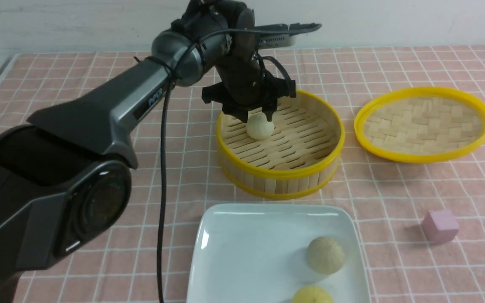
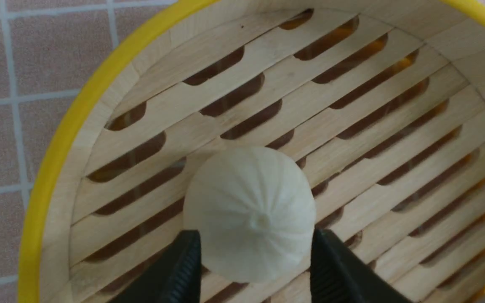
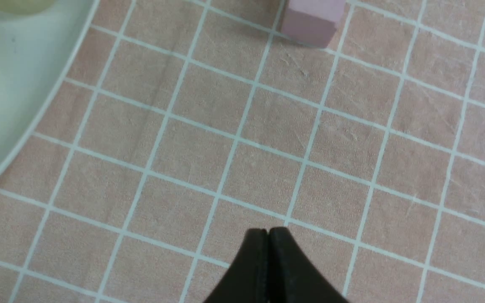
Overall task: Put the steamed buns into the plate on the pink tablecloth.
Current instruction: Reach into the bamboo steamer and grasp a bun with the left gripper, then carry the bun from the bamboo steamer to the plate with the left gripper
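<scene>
The cream-white bun (image 1: 260, 126) sits on the slatted floor of the bamboo steamer (image 1: 280, 172). My left gripper (image 1: 256, 118) reaches down into the steamer and its black fingers (image 2: 187, 265) are closing in from both sides of the bun (image 2: 249, 210). The tan bun (image 1: 326, 254) and the pale yellow bun (image 1: 312, 294) lie in the white plate (image 1: 246, 252) on the pink tablecloth (image 1: 99, 75). My right gripper (image 3: 267, 231) is shut and empty, low over the cloth beside the plate's rim (image 3: 15, 105). It is out of the front view.
The steamer's woven lid (image 1: 422, 124) lies upside down at the right. A small pink cube (image 1: 439, 226) stands on the cloth right of the plate, ahead of my right gripper (image 3: 312, 19). The left arm crosses the left half of the table.
</scene>
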Controlling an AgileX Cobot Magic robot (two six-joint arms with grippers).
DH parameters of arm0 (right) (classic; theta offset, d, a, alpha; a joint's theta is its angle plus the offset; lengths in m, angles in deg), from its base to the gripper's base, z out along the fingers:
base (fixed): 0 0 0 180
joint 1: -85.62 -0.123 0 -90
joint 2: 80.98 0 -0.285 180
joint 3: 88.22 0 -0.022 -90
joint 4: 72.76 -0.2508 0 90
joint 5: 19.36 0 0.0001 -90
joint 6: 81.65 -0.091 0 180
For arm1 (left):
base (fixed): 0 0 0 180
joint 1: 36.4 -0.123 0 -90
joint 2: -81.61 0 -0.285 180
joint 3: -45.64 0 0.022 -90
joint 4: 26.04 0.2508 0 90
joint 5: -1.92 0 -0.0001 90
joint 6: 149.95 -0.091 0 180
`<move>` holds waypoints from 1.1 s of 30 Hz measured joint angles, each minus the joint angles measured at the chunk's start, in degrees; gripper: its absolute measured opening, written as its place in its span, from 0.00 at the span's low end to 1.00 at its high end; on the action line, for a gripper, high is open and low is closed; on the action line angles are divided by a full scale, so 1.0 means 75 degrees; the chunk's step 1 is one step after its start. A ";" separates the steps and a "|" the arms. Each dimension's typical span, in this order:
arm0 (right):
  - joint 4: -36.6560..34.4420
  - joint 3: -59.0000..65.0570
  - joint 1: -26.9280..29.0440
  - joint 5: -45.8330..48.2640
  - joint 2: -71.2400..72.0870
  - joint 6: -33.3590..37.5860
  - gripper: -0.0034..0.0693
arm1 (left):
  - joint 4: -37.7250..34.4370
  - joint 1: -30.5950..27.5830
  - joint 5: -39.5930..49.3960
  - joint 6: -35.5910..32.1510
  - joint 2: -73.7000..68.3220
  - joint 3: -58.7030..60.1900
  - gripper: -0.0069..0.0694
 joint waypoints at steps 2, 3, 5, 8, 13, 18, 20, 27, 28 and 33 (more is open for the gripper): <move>0.0000 0.0000 0.0000 -0.0048 0.0000 0.0000 0.06 | 0.0080 0.0000 -0.0080 0.0044 -0.0166 -0.0014 0.48; 0.0000 0.0000 0.0000 -0.0048 0.0000 0.0000 0.06 | 0.0080 0.0000 -0.0088 0.0083 -0.0229 -0.0014 0.44; 0.0000 0.0000 0.0000 -0.0048 0.0000 0.0000 0.06 | 0.0080 0.0000 -0.0097 0.0102 -0.0281 -0.0014 0.30; 0.0000 0.0000 0.0000 -0.0048 0.0000 0.0000 0.07 | 0.0080 0.0000 0.0108 -0.0060 -0.0243 -0.0154 0.15; 0.0000 0.0000 0.0000 -0.0048 0.0000 0.0000 0.08 | -0.0007 -0.0029 0.1290 -0.0542 0.0272 -0.1056 0.13; 0.0000 0.0007 0.0000 -0.0048 0.0000 0.0000 0.09 | -0.0013 -0.0081 0.1791 -0.1801 0.2205 -0.2211 0.13; 0.0008 0.0005 0.0000 -0.0048 0.0002 0.0000 0.09 | -0.0045 -0.0113 0.1792 -0.1932 0.3225 -0.2177 0.13; 0.0000 0.0005 0.0000 -0.0048 0.0008 0.0000 0.10 | -0.0691 -0.0171 0.1799 -0.1822 0.6247 0.1270 0.13; 0.0000 0.0005 0.0000 -0.0048 0.0008 0.0000 0.11 | -0.0856 -0.0171 0.1799 -0.1803 0.6548 0.2185 0.13; 0.0000 0.0005 0.0000 -0.0055 0.0008 -0.0003 0.11 | -0.1831 -0.0086 0.1135 -0.1598 0.7465 0.6417 0.13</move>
